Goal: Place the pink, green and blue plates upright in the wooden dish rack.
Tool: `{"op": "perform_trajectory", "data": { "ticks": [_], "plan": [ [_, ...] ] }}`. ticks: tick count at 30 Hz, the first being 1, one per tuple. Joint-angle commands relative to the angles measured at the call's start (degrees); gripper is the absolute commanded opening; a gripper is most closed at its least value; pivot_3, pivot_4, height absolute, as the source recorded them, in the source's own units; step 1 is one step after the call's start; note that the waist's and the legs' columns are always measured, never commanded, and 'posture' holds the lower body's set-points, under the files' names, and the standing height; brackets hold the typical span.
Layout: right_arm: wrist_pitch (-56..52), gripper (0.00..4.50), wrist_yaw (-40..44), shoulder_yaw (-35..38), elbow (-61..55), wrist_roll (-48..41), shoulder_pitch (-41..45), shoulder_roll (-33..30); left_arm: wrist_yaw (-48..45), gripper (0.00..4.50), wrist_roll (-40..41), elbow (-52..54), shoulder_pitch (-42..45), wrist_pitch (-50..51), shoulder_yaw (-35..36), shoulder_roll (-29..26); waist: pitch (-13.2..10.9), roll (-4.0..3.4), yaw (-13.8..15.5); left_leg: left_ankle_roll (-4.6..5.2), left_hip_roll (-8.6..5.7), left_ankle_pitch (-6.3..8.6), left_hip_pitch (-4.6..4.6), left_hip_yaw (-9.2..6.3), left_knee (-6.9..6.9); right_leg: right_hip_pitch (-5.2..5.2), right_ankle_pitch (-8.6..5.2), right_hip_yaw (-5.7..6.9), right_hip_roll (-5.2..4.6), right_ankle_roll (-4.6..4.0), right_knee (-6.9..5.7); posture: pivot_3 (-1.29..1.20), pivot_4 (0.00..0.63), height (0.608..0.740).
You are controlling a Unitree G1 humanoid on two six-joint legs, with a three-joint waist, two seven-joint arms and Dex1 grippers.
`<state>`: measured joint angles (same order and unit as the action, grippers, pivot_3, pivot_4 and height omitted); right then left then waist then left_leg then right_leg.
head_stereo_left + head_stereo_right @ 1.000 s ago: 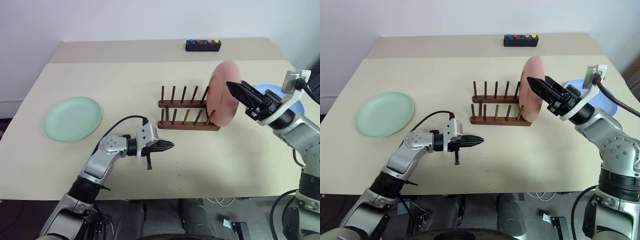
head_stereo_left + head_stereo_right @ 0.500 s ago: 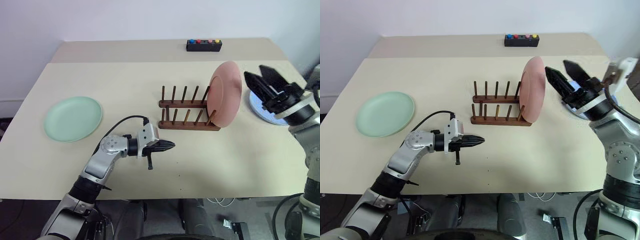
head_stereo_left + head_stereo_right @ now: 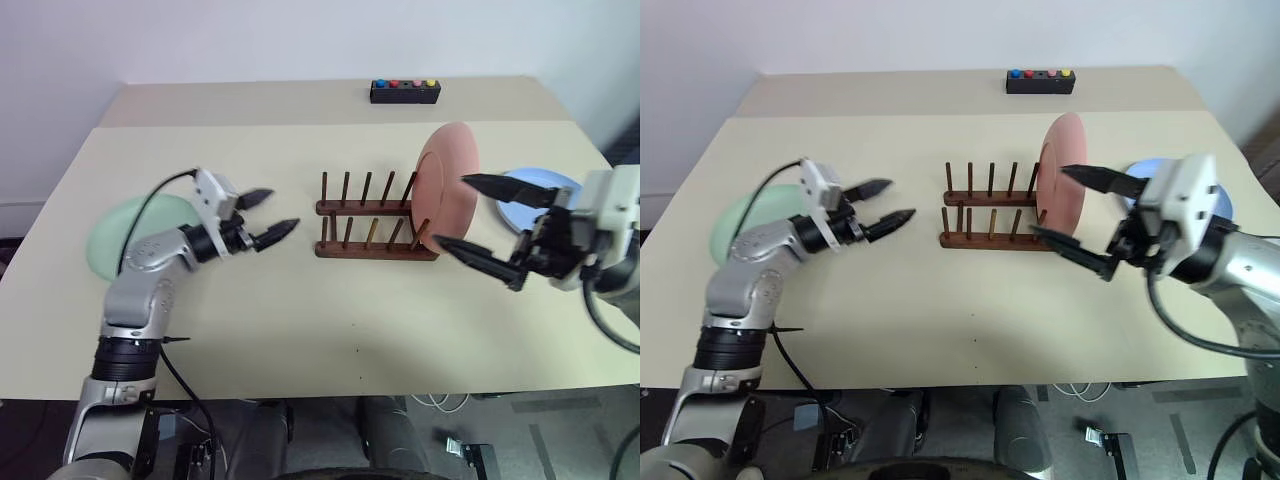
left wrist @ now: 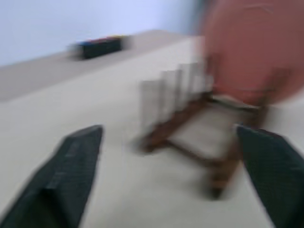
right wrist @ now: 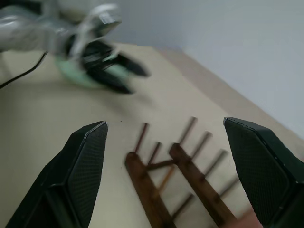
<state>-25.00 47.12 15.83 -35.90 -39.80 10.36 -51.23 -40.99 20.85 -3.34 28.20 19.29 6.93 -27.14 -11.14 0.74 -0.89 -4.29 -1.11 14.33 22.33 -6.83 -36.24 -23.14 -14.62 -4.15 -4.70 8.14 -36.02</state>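
- Pink plate [image 3: 449, 187] stands upright at the right end of the wooden dish rack [image 3: 375, 222], mid-table; green plate [image 3: 140, 232] lies flat near the table's left edge, blue plate [image 3: 545, 193] flat near the right edge. Two of three left, by my count.
- Left eye view: left gripper [image 3: 271, 214] hangs above the table between green plate and rack, jaws spread and empty, tips aimed at the rack. Risk: the green plate sits partly under that forearm, so a careless sweep could shove it toward the left edge.
- Right eye view: right gripper [image 3: 1072, 209] hovers just in front of the pink plate, fingers splayed, nothing in them. Risk: upper finger is close to the plate's face; a nudge could tip it out of its slot or drag the light rack.
- Left wrist view: blurred; rack and pink plate ahead between the parted fingers [image 4: 69, 168].
- Right wrist view: rack pegs [image 5: 175, 161] lie between the wide fingers, left gripper beyond. The right gripper moves in toward the rack, so a collision looks possible.
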Motion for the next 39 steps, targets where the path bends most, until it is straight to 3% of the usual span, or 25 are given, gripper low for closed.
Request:
{"op": "perform_trajectory", "data": {
  "ticks": [1, 6, 11, 16, 22, 25, 32, 39],
  "plan": [
    [4.05, 4.0, 0.93, -9.51, -0.77, 7.37, 3.48, 1.84, 15.49, 4.42, -7.04, -7.83, 4.36, -0.24, 5.83, -2.41, -0.03, 0.06, 0.01, 0.0, 0.0, 0.0, 0.0, 0.0, 0.01, -0.02, 0.0, 0.0, 0.0, 0.0, 0.0, 0.0, 0.15, 0.74],
    [5.35, 4.0, 1.66, -14.91, 1.62, 10.1, 5.25, 5.43, 29.68, 4.42, -13.71, -17.8, 7.05, 4.19, 8.89, -6.54, -0.11, 0.22, -0.07, 0.0, -0.02, 0.0, 0.08, -0.02, 0.05, -0.12, 0.01, 0.01, -0.02, 0.01, 0.0, 0.0, 0.15, 0.74],
    [6.53, 4.0, 2.33, -16.49, 3.72, 11.54, 4.79, 7.72, 36.7, 4.42, -14.0, -21.76, 7.21, 7.19, 13.36, -8.95, -0.13, 0.31, 0.14, -0.01, -0.01, 0.0, 0.08, -0.04, 0.07, -0.17, 0.02, 0.03, -0.02, 0.0, -0.06, 0.0, 0.15, 0.74],
    [6.95, 4.0, 2.29, -17.1, 4.41, 12.59, 4.37, 9.22, 39.93, 4.42, -14.26, -26.48, 8.33, 15.17, 14.83, -11.11, -0.12, 0.34, 0.03, -0.02, -0.02, -0.01, 0.07, -0.07, 0.03, -0.14, 0.02, 0.06, -0.01, 0.0, -0.1, 0.0, 0.15, 0.74],
    [6.94, 4.0, 1.9, -17.0, 3.79, 13.48, 3.57, 10.27, 37.08, 4.42, -10.7, -27.23, 9.36, 23.86, 15.93, -10.37, -0.1, 0.37, 0.08, -0.03, -0.02, -0.01, 0.07, -0.07, 0.03, -0.13, 0.02, 0.07, -0.01, -0.01, -0.11, 0.0, 0.15, 0.74],
    [7.0, 4.0, 1.72, -16.55, 3.42, 13.83, 2.95, 10.43, 37.61, 3.56, -9.61, -25.96, 8.84, 24.98, 16.94, -9.45, -0.09, 0.36, -0.01, -0.03, -0.02, -0.01, 0.05, -0.07, 0.04, -0.13, 0.02, 0.07, -0.02, -0.01, -0.12, 0.0, 0.15, 0.74],
    [7.08, 4.0, 1.84, -16.07, 3.61, 13.99, 2.58, 10.37, 38.46, 0.05, -8.63, -21.84, 8.16, 24.21, 17.53, -6.98, -0.07, 0.37, 0.31, -0.05, -0.02, -0.03, 0.04, -0.08, 0.02, -0.09, 0.02, 0.07, -0.02, -0.01, -0.13, 0.0, 0.15, 0.74],
    [6.88, 4.0, 1.53, -15.93, 4.02, 14.34, 3.11, 10.41, 33.83, 0.01, -3.84, -11.68, 9.24, 11.84, 18.49, -1.3, -0.09, 0.46, 0.44, -0.1, -0.02, -0.05, 0.07, -0.11, 0.0, -0.06, 0.03, 0.09, -0.03, -0.02, -0.1, 0.0, 0.15, 0.74]
  ]
}}
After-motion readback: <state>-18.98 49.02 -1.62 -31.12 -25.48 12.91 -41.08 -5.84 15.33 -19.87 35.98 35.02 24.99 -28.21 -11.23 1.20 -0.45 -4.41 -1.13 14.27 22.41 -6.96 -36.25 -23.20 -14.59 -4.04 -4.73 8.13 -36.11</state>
